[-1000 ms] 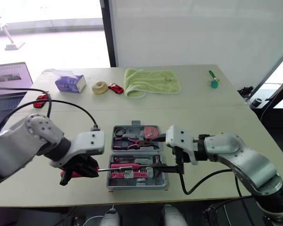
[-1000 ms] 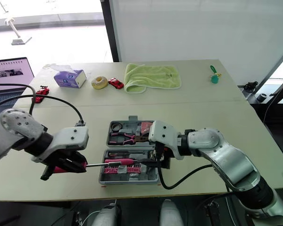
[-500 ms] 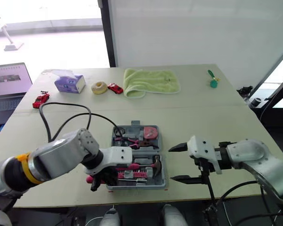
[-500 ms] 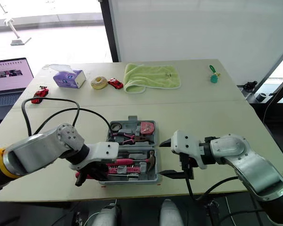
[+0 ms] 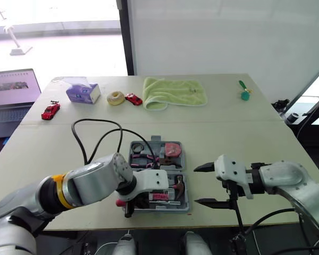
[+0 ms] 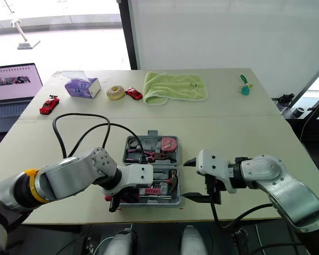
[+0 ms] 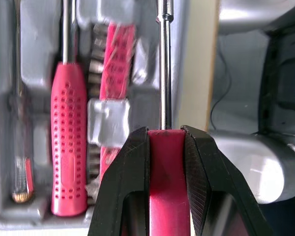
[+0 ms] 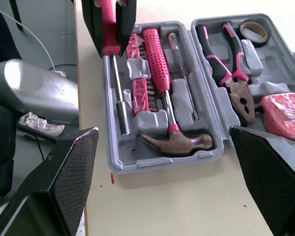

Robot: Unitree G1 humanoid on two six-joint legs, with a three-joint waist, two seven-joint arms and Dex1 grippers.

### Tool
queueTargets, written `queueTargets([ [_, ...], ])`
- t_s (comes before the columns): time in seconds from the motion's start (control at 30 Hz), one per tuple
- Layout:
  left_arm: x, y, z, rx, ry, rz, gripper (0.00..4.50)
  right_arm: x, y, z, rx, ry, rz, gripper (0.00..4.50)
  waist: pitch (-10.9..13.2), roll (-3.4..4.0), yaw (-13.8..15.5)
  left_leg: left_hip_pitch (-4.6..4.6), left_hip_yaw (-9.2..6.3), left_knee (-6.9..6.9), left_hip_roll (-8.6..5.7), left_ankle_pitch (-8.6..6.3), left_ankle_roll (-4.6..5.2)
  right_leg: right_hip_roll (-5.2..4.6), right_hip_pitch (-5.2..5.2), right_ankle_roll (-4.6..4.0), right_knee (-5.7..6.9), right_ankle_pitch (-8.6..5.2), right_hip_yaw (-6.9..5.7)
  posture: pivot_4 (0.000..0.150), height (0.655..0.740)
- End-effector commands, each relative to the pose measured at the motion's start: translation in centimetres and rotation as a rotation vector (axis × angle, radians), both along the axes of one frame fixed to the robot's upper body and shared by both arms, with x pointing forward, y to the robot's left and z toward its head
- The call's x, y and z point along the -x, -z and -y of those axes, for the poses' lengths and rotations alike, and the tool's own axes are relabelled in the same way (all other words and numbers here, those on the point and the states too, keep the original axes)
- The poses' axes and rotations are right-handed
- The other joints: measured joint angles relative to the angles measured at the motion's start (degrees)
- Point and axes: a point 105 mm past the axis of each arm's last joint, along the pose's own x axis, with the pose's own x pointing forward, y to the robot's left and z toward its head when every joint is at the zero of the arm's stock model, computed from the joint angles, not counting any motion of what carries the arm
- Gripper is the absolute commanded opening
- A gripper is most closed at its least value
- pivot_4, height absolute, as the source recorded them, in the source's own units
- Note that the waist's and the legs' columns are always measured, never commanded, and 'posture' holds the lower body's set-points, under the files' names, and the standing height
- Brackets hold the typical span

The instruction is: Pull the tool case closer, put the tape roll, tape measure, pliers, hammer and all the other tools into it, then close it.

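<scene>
The grey tool case lies open near the table's front edge. In it are a tape roll, pliers, a red tape measure, a hammer and a thin clear-handled screwdriver. My left gripper is at the case's near left corner, shut on the red handle of a second screwdriver. That screwdriver's steel shaft lies along the case's outermost slot. My right gripper hangs open just right of the case, holding nothing.
A black cable loops over the table left of the case. Along the far side sit a green towel, a tissue box, a cream ring, two red toy cars and a green item. A laptop stands far left.
My left gripper carried the red screwdriver rightward from beside the case to its near left slot. My right gripper drew back from the case to the right, leaving the hammer inside, and stands open.
</scene>
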Motion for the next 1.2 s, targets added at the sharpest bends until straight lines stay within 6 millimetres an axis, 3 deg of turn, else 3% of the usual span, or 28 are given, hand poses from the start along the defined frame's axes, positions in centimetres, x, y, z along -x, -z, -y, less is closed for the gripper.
queueTargets([
  [0.03, 0.2, 0.0, 0.8, 0.007, 0.008, 0.014, 0.45, 0.1, -0.8, -0.3, -0.004, -0.020, 0.038, 4.50, 0.00, 0.00, 0.04, -0.01, 0.00, 0.01, -0.01, 0.00, 0.00, 0.00, 0.00, 0.00, 0.00, 0.00, 0.00, 0.150, 0.7400],
  [1.2, 0.2, 0.9, 2.7, 0.023, 0.023, 0.039, 0.45, 0.1, -0.6, -0.5, 0.013, 0.015, 0.025, 4.50, -0.01, 0.01, 0.10, -0.02, 0.00, 0.05, -0.01, 0.01, -0.01, 0.00, 0.00, 0.01, 0.01, 0.02, 0.00, 0.150, 0.7400],
])
